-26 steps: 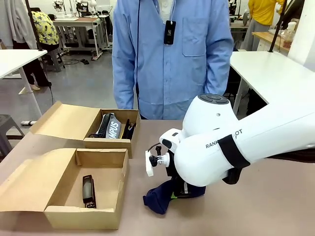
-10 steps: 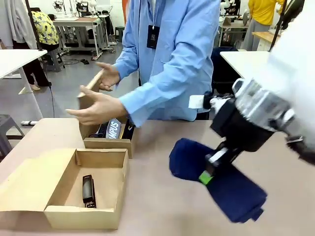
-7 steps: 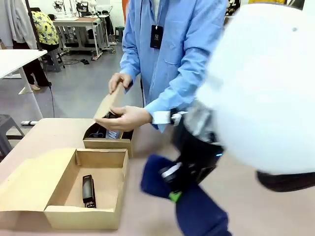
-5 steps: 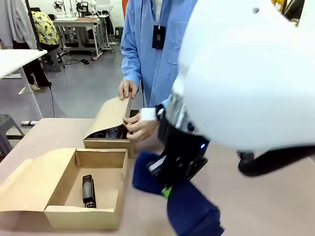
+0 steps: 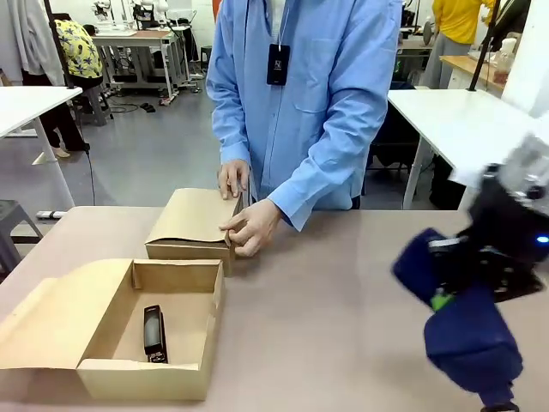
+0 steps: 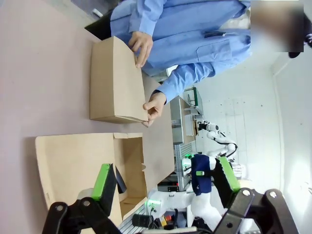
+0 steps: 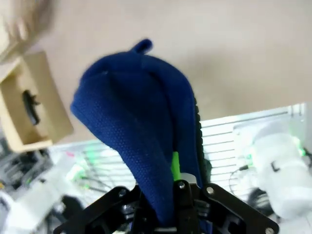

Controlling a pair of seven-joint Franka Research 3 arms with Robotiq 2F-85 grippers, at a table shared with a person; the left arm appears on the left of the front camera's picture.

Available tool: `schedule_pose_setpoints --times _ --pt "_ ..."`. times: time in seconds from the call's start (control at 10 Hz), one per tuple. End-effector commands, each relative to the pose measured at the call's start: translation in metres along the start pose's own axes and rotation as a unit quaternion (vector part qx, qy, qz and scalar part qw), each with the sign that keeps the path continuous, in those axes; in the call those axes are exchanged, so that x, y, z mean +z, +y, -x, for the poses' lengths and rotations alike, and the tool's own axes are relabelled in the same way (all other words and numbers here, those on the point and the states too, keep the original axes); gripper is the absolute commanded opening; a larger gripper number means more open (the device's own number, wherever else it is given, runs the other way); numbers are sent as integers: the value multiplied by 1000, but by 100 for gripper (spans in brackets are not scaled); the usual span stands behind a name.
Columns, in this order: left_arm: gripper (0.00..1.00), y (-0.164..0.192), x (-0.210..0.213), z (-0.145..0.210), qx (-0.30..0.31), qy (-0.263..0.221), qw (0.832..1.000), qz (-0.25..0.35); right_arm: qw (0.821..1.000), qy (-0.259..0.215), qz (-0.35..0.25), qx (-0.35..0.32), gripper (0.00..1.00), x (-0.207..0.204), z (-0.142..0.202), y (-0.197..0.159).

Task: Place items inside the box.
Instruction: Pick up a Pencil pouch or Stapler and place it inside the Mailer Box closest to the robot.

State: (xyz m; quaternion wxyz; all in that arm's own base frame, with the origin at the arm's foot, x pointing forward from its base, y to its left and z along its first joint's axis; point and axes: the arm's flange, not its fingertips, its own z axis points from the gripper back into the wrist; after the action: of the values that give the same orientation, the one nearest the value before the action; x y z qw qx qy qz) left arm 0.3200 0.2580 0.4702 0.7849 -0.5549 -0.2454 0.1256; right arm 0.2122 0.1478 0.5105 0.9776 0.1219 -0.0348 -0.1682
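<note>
Front view: right hand (image 5: 442, 300) clamped on navy pouch (image 5: 470, 339), held above table (image 5: 343, 326) at right side. Large box (image 5: 146, 378) open at near left, lid flap spread outward, black stapler (image 5: 153, 330) inside. Person's hands (image 5: 249, 227) rest on closed smaller box (image 5: 190, 219).
Left wrist view: left hand (image 6: 165, 176) fingers apart, empty, off to the side of large box.
Right wrist view: pouch pinched between fingers.

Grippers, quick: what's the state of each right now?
Left gripper: open, empty.
Right gripper: shut on the navy pouch.
</note>
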Motion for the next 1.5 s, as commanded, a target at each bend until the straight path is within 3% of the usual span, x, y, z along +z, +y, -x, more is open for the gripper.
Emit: schedule_pose_setpoints --times 0.0,0.1,0.3,0.4,0.6,0.8,1.0,1.2,1.3,1.4 --pt "100 -1 0 1 -10 -1 1000 9 996 -41 15 -77 7 -16 11 -17" --pt "100 -1 0 1 -10 -1 1000 9 1000 0 0 0 7 0 0 0" --pt "100 -1 0 1 -10 -1 1000 9 1000 0 0 0 7 0 0 0" --pt "100 -1 0 1 -10 -1 1000 9 999 -20 4 -39 7 6 -5 -6" --pt "100 -1 0 1 -10 -1 1000 9 999 -22 -12 -28 7 -2 -11 24" --pt "100 -1 0 1 -10 -1 1000 9 1000 -11 -7 17 7 -22 -22 86" --pt "100 -1 0 1 -10 -1 1000 9 999 34 -13 32 7 -50 -25 172" --pt "100 -1 0 1 -10 -1 1000 9 1000 7 -25 7 7 -80 3 265" --pt "100 -1 0 1 -10 -1 1000 9 998 -46 -45 15 7 -96 25 308" --pt "100 -1 0 1 -10 -1 1000 9 997 -49 -55 19 7 -113 42 335"
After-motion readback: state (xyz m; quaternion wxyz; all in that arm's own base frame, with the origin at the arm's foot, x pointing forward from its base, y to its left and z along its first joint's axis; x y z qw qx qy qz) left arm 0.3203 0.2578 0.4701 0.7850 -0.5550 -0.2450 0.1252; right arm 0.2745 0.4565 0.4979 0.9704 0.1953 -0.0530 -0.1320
